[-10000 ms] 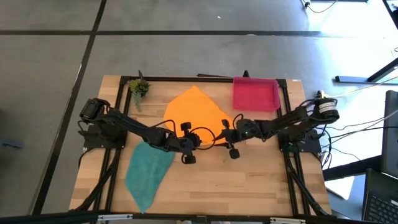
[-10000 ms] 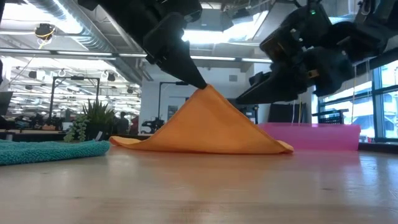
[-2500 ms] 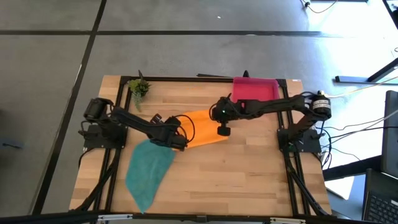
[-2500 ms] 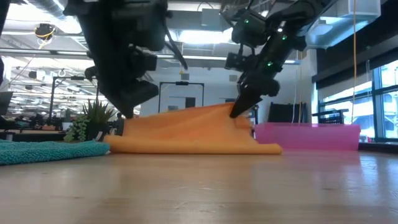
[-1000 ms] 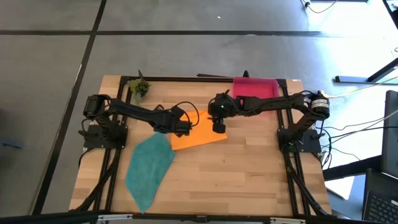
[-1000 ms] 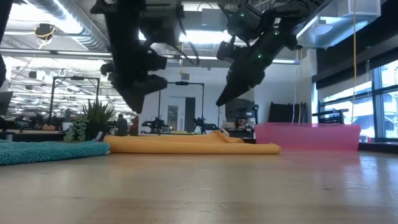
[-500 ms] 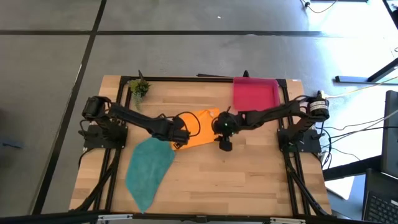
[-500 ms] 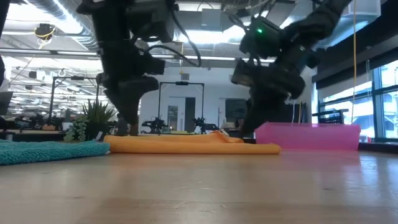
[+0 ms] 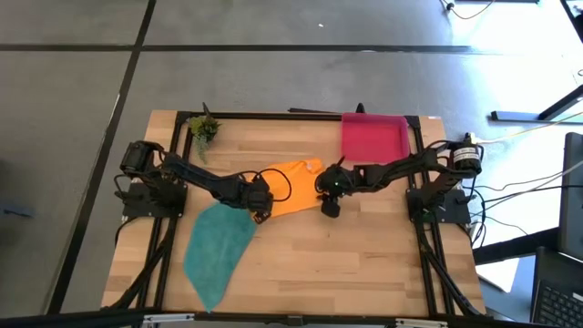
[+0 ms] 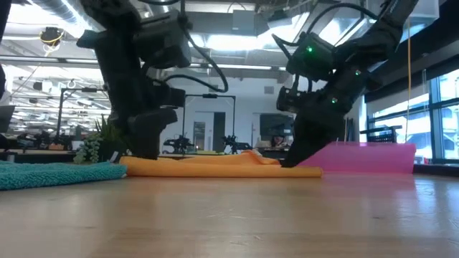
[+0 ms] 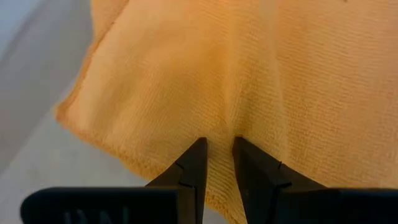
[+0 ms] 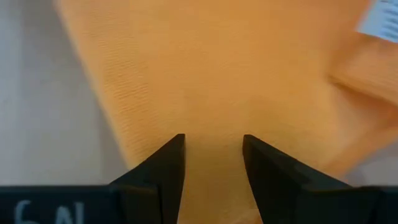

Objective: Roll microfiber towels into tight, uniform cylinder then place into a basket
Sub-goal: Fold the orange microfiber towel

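The orange towel [image 9: 290,188] lies folded flat on the table, a long low band in the low view [image 10: 215,167]. My left gripper [image 9: 260,204] is down at its near left corner, fingers almost together on the cloth [image 11: 219,158]. My right gripper [image 9: 330,200] is down at its near right end, open, a finger on either side of a flat patch of cloth [image 12: 212,155]. The teal towel [image 9: 219,251] lies flat at the near left. The pink basket [image 9: 373,137] stands at the far right. My left gripper pinches a small raised ridge of the orange cloth [image 11: 221,134] between its two fingertips, close to the towel's near left corner. The fingers point down from above. The towel lies on the table. My right gripper has its open fingertips [image 12: 174,155] set down on the towel's top layer near its right edge, slanting down from above. The cloth between them lies flat.
A small potted plant [image 9: 202,128] stands at the far left corner. Bare wood [image 9: 364,255] stretches along the near right of the table. My left arm's cable loops over the orange towel.
Both grippers have come down from above the orange towel, the left onto the towel's near left corner, the right onto its near right end. The towel has gone from spread wide to folded in a narrow band.
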`<action>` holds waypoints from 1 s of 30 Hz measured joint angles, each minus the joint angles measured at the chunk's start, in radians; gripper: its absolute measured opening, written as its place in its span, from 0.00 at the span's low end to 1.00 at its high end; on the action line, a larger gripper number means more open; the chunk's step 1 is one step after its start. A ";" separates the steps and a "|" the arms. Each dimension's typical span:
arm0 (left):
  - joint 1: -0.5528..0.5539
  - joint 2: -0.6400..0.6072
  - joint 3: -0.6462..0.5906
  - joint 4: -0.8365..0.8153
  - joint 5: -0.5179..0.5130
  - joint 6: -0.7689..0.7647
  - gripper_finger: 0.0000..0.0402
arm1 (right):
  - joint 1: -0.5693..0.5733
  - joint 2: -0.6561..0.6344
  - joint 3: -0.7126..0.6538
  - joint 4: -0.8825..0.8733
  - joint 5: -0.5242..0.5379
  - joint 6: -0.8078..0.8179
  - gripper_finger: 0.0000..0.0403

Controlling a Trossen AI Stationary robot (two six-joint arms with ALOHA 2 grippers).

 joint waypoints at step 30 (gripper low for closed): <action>-0.111 -0.127 0.032 0.177 -0.033 0.135 0.17 | -0.054 -0.147 0.077 -0.153 0.169 -0.107 0.40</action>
